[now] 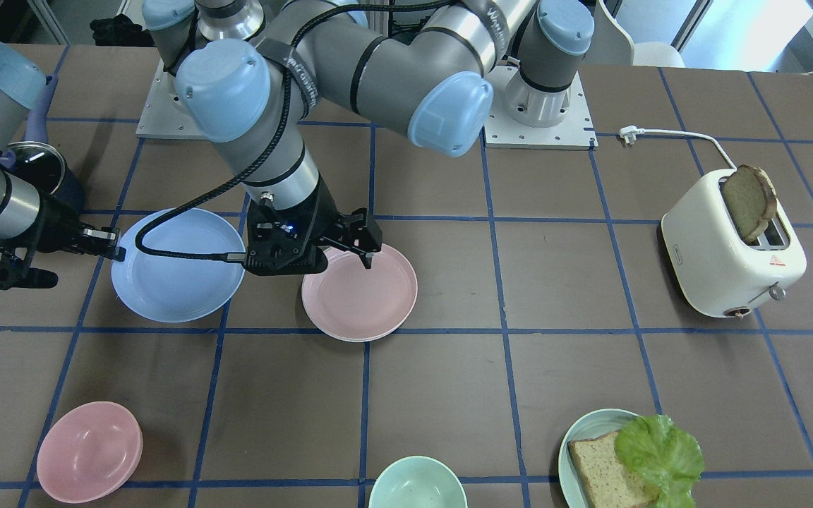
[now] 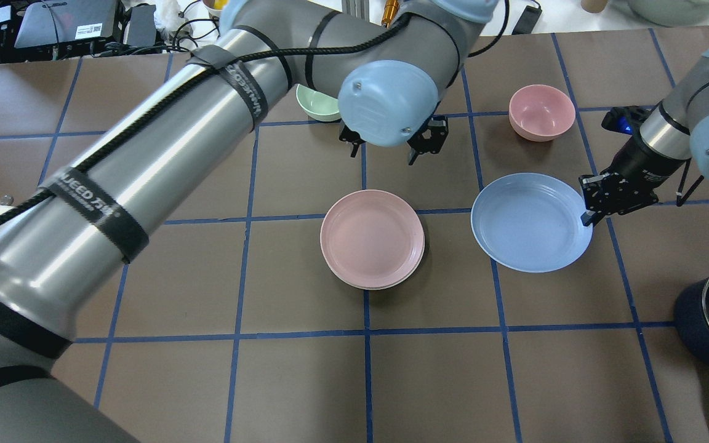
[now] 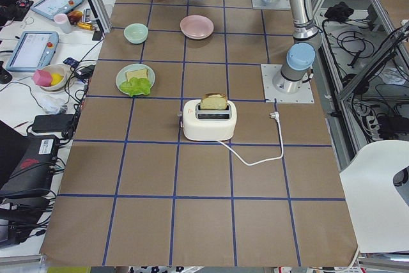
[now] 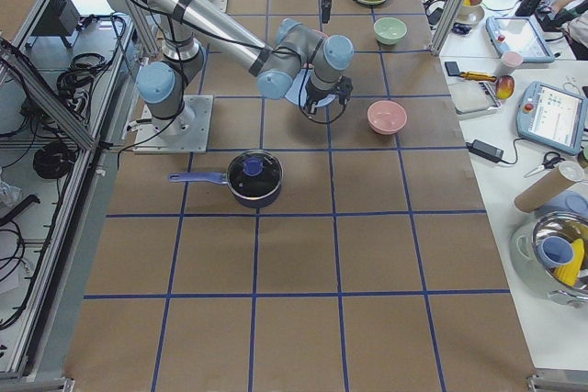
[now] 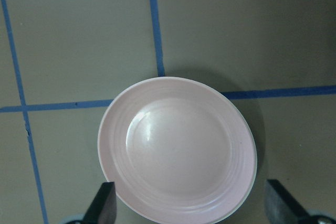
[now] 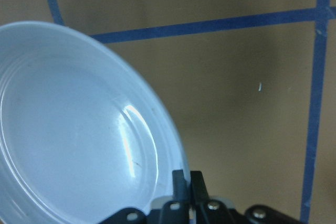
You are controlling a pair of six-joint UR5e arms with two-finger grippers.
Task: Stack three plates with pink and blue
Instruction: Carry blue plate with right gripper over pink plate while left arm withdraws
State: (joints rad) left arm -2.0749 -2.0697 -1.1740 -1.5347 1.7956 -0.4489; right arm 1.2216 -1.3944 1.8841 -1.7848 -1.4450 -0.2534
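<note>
Edgewise — right claw (image 2: 587,218) on blue plate (image 2: 530,223)

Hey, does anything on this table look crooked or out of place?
Only slightly: the pink plate sits off-centre on another pink plate beneath, leaving a pink crescent showing. In the toaster the bread slice leans, and its plug lies loose on the table. The right claw pinching the blue plate looks normal.
</note>
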